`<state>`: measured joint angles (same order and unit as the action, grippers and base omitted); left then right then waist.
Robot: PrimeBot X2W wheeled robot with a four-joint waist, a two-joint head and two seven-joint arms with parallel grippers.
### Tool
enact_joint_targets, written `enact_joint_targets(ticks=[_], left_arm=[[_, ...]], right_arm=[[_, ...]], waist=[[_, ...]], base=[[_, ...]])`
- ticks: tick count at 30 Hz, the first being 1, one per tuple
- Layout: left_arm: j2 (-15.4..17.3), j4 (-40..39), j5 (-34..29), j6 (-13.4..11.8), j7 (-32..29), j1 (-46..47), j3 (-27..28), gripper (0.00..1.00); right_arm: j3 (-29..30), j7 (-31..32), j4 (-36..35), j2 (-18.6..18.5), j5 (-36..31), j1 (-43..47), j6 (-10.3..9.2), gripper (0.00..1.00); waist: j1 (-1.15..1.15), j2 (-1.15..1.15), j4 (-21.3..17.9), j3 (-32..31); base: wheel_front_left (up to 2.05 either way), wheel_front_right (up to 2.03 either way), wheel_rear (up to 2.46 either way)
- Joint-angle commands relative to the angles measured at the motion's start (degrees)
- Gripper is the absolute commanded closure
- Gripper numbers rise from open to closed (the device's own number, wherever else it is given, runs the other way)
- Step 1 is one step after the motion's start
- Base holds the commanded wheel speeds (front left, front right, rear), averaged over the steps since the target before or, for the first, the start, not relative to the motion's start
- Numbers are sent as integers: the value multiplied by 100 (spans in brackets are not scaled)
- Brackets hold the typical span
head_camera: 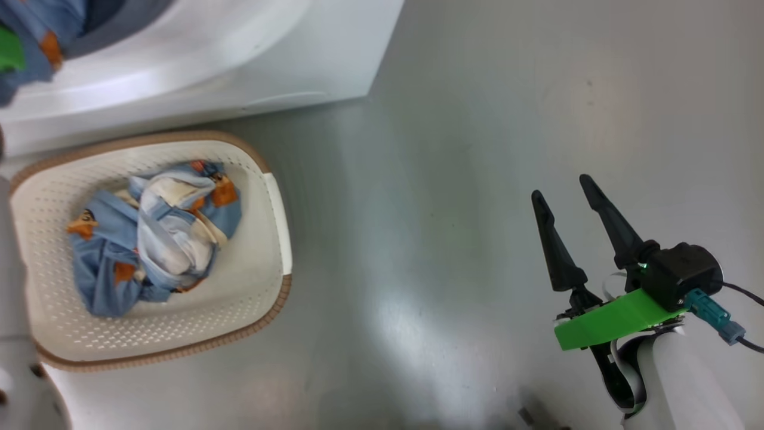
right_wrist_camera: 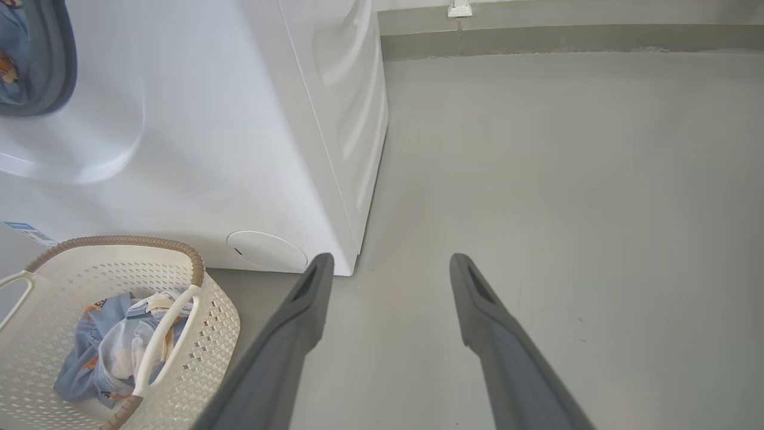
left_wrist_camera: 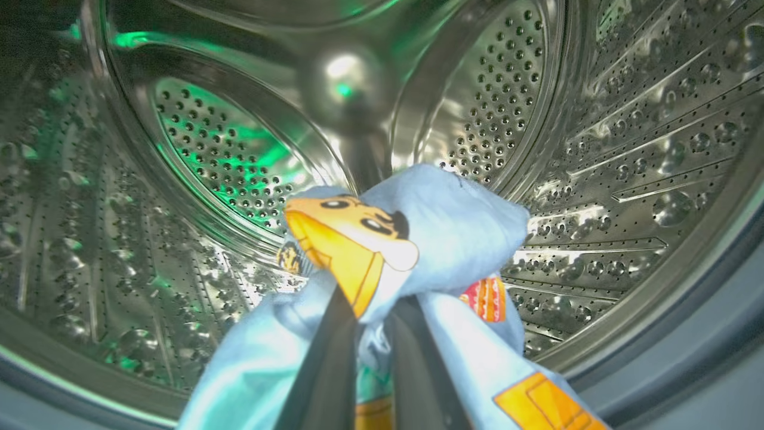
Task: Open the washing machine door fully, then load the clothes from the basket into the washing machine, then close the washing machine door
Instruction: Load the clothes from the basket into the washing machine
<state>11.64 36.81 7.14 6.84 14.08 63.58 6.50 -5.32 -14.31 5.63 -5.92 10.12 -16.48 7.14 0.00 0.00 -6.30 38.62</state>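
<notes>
Left wrist view, clothes (left_wrist_camera: 453,221) clamped in left end effector (left_wrist_camera: 373,306)

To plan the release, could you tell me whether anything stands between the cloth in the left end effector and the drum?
Nothing visible does: the left end effector is shut on the blue cloth, with the drum straight ahead of it.

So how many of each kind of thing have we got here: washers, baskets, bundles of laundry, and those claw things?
washing machine: 1
basket: 1
bundles of clothes: 2, basket bundle and drum bundle
end effectors: 2, left end effector shut on the drum bundle, right end effector open
Total: 6
</notes>
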Motion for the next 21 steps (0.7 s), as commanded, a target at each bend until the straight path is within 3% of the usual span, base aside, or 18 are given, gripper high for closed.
enact_joint_targets(ticks=[1, 8, 14, 18, 21], left_arm=[[342, -39, 69, 35, -40, 124, 63, 100], [708, 767, 358, 61, -399, 995, -199, 100], [937, 1083, 424, 63, -116, 1499, -533, 100], [992, 949, 263, 51, 71, 1755, -656, 100], [973, 273, 101, -53, 87, 1770, -650, 100]], right_arm=[[-160, -69, -115, 15, 48, 72, 35, 0], [-314, -69, -98, 103, 105, -11, 35, 0], [-304, -69, -79, 135, 156, -56, 35, 0], [-323, -69, -87, 151, 176, -74, 35, 0], [-358, -69, -98, 169, 202, -107, 35, 0]], waist=[[0, 0, -103, 160], [0, 0, -289, 464], [0, 0, -389, 641], [0, 0, -419, 726], [0, 0, -431, 792]], base=[[0, 0, 0], [0, 0, 0], [0, 0, 0], [0, 0, 0], [0, 0, 0]])
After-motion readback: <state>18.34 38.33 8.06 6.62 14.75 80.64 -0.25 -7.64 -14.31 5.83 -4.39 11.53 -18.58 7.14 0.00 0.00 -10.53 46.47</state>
